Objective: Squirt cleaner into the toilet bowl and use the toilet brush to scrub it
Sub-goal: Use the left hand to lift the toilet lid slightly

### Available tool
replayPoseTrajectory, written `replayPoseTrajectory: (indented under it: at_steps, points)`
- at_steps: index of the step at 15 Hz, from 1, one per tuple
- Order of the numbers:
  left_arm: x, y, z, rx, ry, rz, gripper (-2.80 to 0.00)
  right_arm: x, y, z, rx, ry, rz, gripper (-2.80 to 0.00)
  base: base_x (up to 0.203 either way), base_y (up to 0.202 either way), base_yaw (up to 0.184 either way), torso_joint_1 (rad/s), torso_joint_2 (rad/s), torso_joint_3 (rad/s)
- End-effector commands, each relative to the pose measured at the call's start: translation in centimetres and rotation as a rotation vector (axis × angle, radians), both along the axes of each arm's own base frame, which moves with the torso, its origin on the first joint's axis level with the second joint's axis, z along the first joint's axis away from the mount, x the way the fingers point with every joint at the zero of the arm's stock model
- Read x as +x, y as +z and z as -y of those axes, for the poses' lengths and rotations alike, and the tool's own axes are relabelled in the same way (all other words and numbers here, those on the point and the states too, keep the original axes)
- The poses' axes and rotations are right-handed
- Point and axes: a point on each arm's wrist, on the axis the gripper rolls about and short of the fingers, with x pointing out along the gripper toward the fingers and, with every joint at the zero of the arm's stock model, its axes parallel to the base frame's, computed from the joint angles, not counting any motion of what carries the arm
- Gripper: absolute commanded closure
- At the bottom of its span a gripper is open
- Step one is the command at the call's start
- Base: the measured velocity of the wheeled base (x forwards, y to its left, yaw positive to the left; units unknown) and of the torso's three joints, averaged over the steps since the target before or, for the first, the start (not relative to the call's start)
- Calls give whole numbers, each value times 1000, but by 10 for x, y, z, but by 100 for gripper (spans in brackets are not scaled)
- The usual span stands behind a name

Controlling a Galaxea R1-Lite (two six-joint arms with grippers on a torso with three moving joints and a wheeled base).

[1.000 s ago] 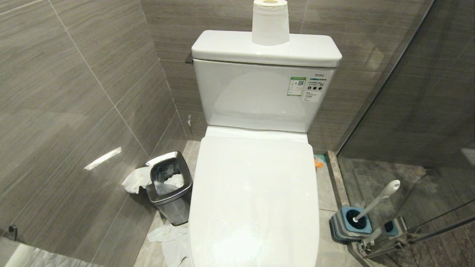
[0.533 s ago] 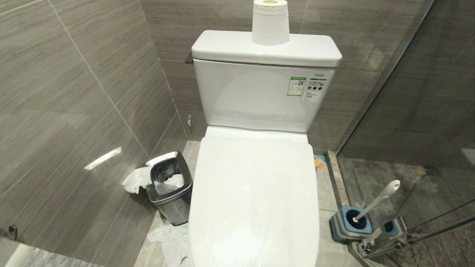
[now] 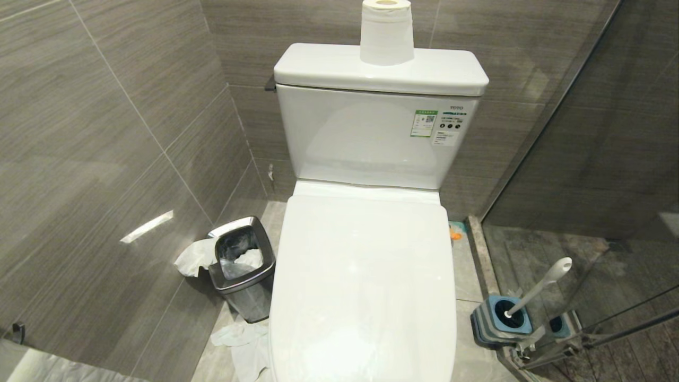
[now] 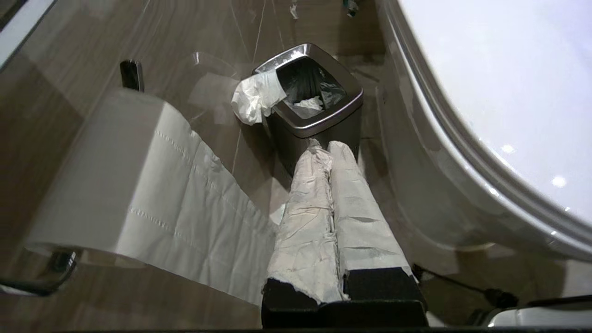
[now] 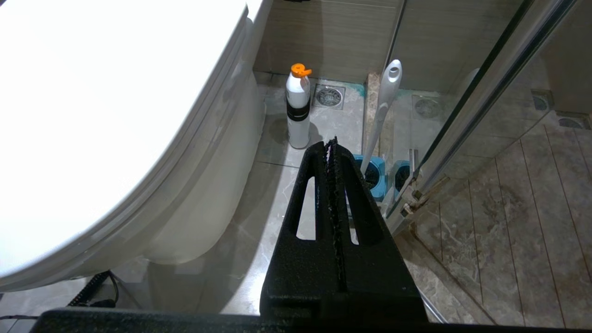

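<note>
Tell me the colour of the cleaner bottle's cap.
Orange, on the white cleaner bottle; clearest in the right wrist view.

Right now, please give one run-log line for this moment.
toilet lid: closed | toilet brush: in holder | cleaner bottle: on floor | left tool: shut, empty | right tool: shut, empty

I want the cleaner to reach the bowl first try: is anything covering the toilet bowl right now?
Yes. The white toilet lid is shut flat over the bowl, hiding it entirely. The cleaner bottle stands untouched on the floor beside the toilet.
</note>
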Motion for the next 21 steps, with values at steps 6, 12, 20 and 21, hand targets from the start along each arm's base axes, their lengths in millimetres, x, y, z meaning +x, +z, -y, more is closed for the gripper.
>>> replayPoseTrajectory:
  at_steps: [6,12,20,21]
  points:
    - [0,0,0,-69,22,-2,0,0,0,0,0,0,-1,0,0,0,0,0,0,0]
    - [0,1,-1,-143,41,-3,0,0,0,0,-5,3,-2,0,0,0,0,0,0,0]
    - [0,1,-1,-93,28,-2,0,0,0,-1,-152,41,2,0,0,0,0,0,0,0]
    - [0,1,-1,-93,26,-2,0,0,0,-1,-136,42,0,0,0,0,0,0,0,0]
